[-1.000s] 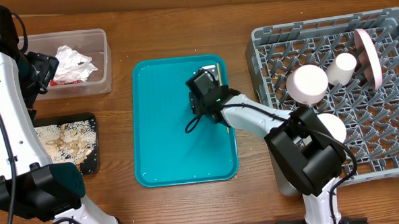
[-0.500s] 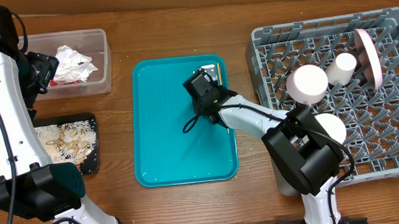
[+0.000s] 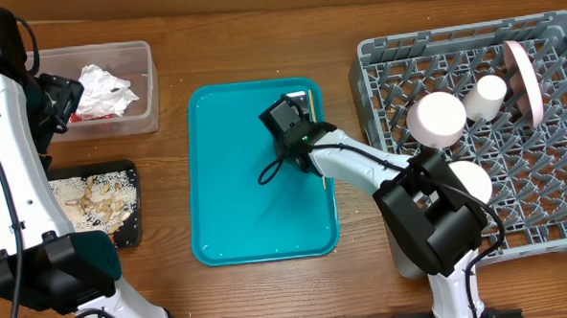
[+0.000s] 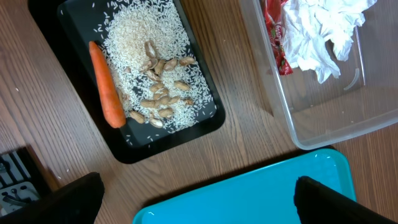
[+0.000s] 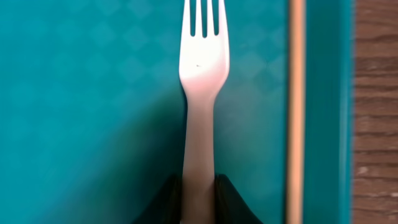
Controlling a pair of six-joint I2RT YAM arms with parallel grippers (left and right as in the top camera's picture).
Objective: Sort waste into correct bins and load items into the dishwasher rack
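Fork [image 5: 202, 93]: one, seemingly pinched by right gripper [image 5: 199, 190]; one wooden stick [image 5: 296, 93] beside.

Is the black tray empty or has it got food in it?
Not empty. The black tray holds rice, beige scraps and an orange carrot.

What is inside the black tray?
An orange carrot lies along one side of the black tray, beside rice and beige scraps. Whatever lies beneath the rice is covered.

Lab w/ robot arms [image 3: 361, 170], wood table [image 3: 261, 294]
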